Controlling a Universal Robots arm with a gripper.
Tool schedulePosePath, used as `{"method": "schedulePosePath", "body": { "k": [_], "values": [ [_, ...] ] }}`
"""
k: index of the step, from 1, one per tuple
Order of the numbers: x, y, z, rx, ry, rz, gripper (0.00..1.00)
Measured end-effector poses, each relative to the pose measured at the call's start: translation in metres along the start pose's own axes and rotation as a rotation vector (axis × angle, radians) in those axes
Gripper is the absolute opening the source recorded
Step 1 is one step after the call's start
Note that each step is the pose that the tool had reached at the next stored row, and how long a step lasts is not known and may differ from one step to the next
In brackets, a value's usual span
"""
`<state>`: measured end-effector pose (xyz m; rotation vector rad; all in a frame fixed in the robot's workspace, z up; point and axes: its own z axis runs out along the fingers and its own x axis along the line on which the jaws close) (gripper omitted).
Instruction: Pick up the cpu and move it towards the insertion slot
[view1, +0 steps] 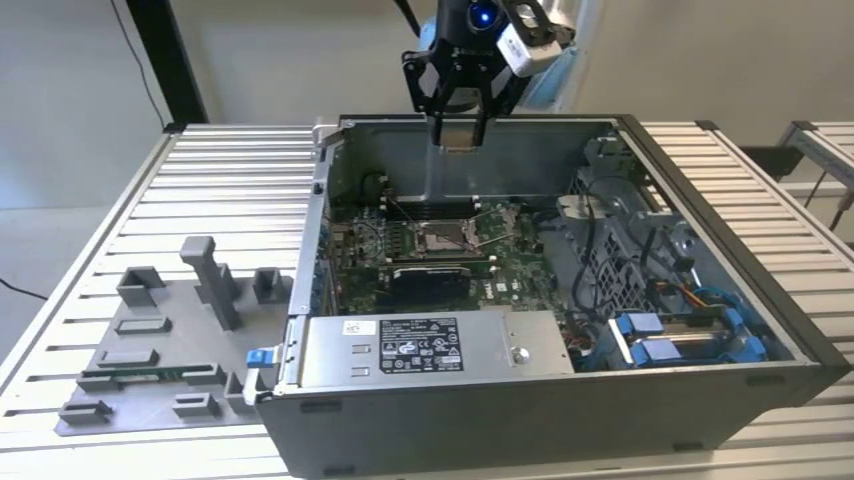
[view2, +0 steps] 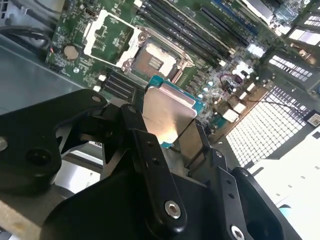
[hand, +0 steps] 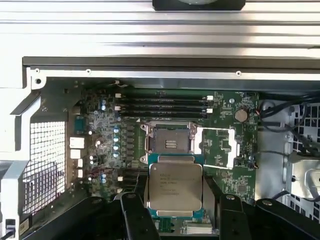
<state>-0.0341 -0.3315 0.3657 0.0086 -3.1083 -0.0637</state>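
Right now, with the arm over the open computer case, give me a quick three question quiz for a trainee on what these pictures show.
1. True or false: the cpu is already seated in the insertion slot.
2. What is the gripper holding? A) a memory stick B) the cpu C) nothing
3. Fill in: in the exterior view, the gripper hangs above the open inside of the ____.

Key: 1 false, it is held clear of the slot. 2 B. 3 computer case.
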Motion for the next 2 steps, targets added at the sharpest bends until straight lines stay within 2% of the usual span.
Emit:
{"method": "schedulePosePath", "body": {
  "k": [2],
  "values": [
    [0.0000, 0.0002, 0.0000, 0.0000, 0.0000, 0.000, 0.00]
  ]
}}
